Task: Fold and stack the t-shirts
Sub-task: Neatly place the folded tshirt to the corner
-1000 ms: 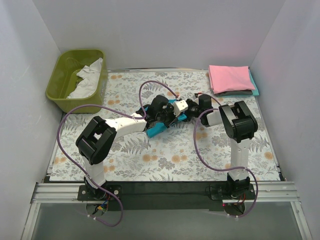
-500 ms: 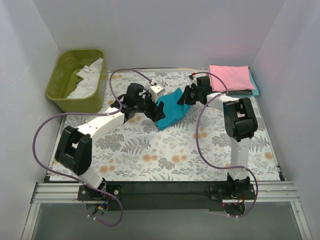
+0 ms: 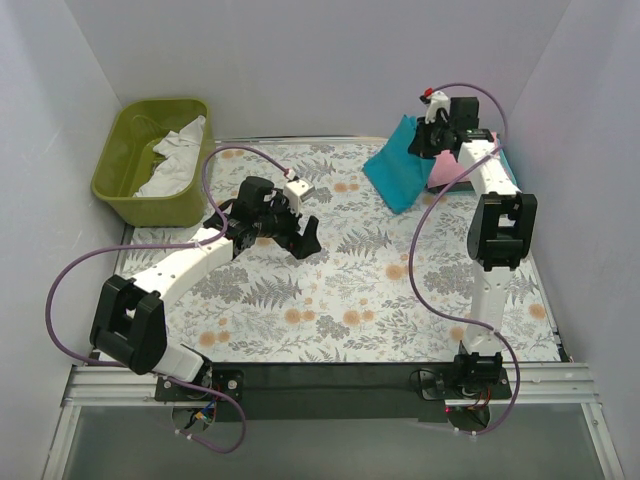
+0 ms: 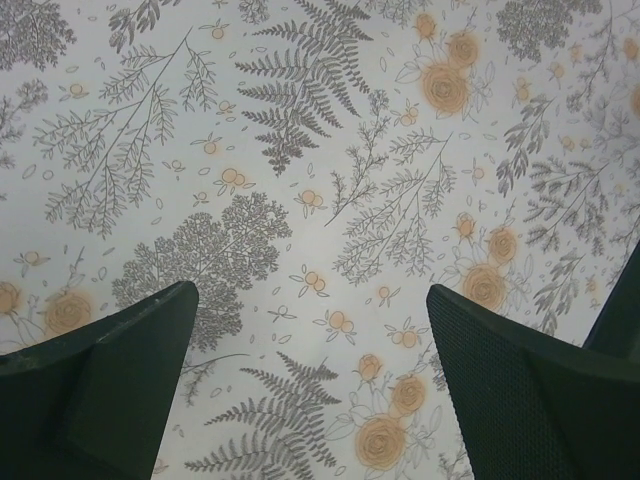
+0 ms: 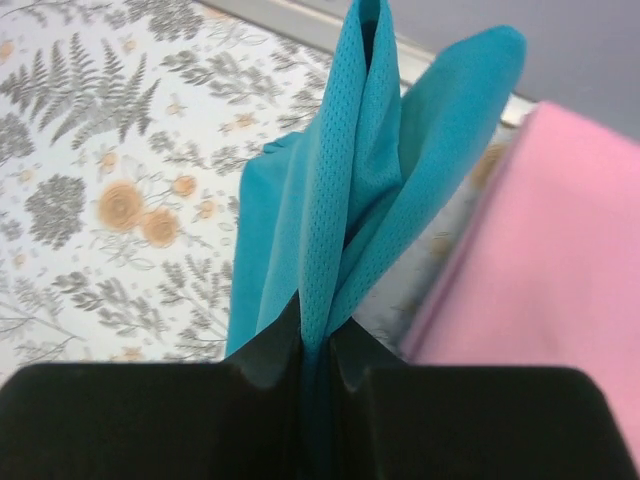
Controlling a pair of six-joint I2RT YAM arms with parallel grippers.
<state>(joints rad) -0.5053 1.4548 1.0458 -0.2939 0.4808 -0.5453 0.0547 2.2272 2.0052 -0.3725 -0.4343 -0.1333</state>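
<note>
The left pincer point(image 3: 303, 240) hangs wide open and empty over the floral-patterned cloth of the table point(image 3: 340, 300). Far right, the right pincer point(image 3: 425, 140) is clamped tight on the soft teal t-shirt point(image 3: 395, 178), which dangles beside the folded pink t-shirt point(image 5: 540, 260) (the stacking step, I judge). Next it needs carrying over that pile and laying flat.

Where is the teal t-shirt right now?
In the top view, the teal t-shirt hangs pinched in the right gripper over the far right of the floral cloth, just left of the pink t-shirt.
</note>
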